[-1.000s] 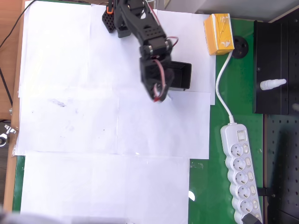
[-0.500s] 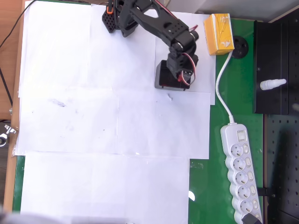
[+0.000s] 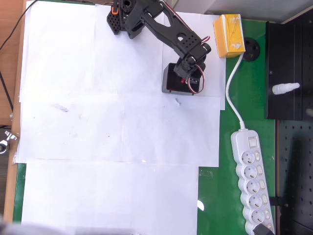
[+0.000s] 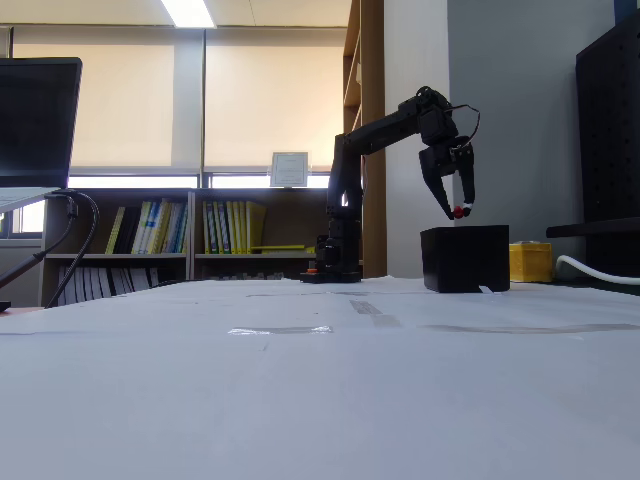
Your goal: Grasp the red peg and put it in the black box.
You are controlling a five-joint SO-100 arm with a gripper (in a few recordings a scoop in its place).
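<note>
From overhead, my end effector hangs over the black box, which sits near the counter's far edge, just short of the yellow carton. From the fixed side view, my end effector points down with its fingers closed on the red peg, held just above the black box's open top.

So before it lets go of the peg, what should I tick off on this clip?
1. Peg held: red peg sits between the tips of the gripper. Ok.
2. Gripper over the black box: overhead view puts it above the opening. Ok.
3. Peg clear of the rim: side view shows a gap. Ok.
4. Centred front to back: cannot tell.
5. Box upright on the paper. Ok.
6. Yellow carton away from the arm. Ok.
</note>
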